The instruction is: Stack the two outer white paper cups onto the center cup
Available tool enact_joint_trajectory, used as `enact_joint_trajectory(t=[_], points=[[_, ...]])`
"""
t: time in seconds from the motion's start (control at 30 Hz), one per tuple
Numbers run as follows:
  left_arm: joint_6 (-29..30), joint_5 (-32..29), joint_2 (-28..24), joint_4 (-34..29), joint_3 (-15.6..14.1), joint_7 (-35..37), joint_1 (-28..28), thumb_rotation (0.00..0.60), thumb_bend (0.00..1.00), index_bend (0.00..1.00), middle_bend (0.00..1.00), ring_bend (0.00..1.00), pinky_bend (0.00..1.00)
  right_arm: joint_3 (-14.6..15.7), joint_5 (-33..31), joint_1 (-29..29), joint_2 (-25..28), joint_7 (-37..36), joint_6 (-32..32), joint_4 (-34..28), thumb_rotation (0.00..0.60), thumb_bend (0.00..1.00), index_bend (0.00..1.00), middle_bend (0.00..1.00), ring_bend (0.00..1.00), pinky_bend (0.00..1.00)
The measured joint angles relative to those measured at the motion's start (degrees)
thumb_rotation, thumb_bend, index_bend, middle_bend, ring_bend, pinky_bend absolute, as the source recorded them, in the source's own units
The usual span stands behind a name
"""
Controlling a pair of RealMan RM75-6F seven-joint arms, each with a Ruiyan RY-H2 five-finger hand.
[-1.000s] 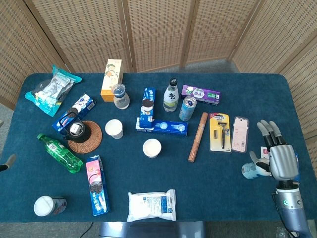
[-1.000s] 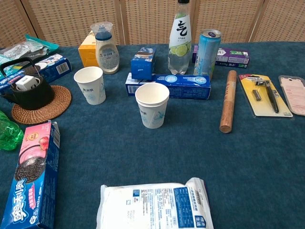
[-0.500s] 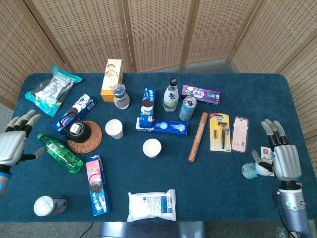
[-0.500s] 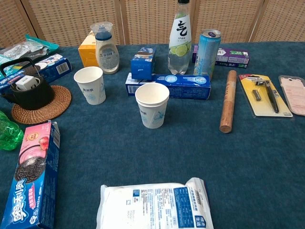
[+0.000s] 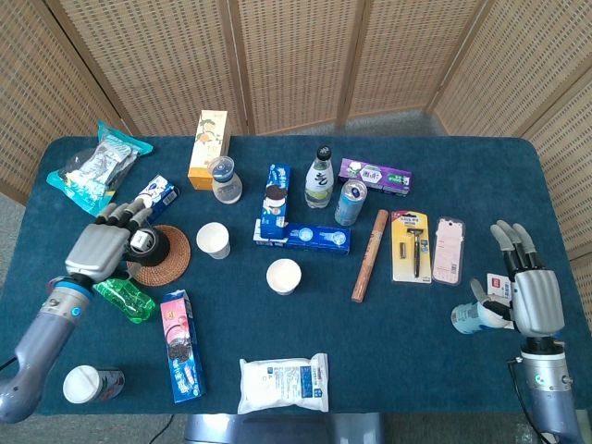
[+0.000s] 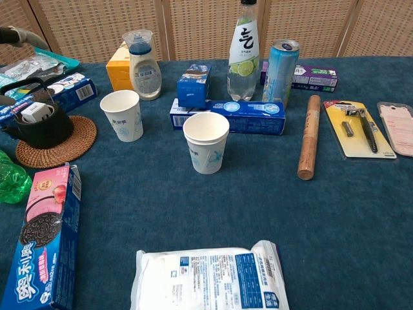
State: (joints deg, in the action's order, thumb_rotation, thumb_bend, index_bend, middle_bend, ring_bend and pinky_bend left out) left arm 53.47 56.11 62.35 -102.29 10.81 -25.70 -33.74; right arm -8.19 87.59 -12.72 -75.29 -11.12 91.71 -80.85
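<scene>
Head view: right hand (image 5: 535, 301) fingers clasp a tilted cup (image 5: 470, 316); left hand (image 5: 100, 246) fingers apart.

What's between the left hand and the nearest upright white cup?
In the head view, the black kettle on its woven coaster lies between the left hand and the paper cup; past the coaster only bare cloth.

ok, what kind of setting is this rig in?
Probably an indoor lab or demo corner, not a home: a table under blue cloth, fenced by woven folding screens, cluttered with staged items such as snack boxes and paper cups.
</scene>
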Motion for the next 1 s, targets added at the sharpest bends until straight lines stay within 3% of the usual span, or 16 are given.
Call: enact_joint_trajectory(t=[0.5, 1.0], points=[[-0.3, -7.6, 15.4, 11.5, -0.6, -5.8, -8.3, 0.6, 0.32, 0.0, 0.0, 0.0, 0.0, -0.4, 0.3, 0.2, 0.0, -0.7, -0.6, -0.3, 0.6, 0.35, 0.04, 0.01, 0.0, 0.35], [-0.9, -17.0, 24.0, 16.8, -0.4, -11.7, -15.5, 0.6, 0.32, 0.0, 0.0, 0.0, 0.0, -0.9, 0.0, 0.5, 0.3, -1.9, -1.2, -0.1, 0.6, 0.35, 0.04, 0.01, 0.0, 0.35]])
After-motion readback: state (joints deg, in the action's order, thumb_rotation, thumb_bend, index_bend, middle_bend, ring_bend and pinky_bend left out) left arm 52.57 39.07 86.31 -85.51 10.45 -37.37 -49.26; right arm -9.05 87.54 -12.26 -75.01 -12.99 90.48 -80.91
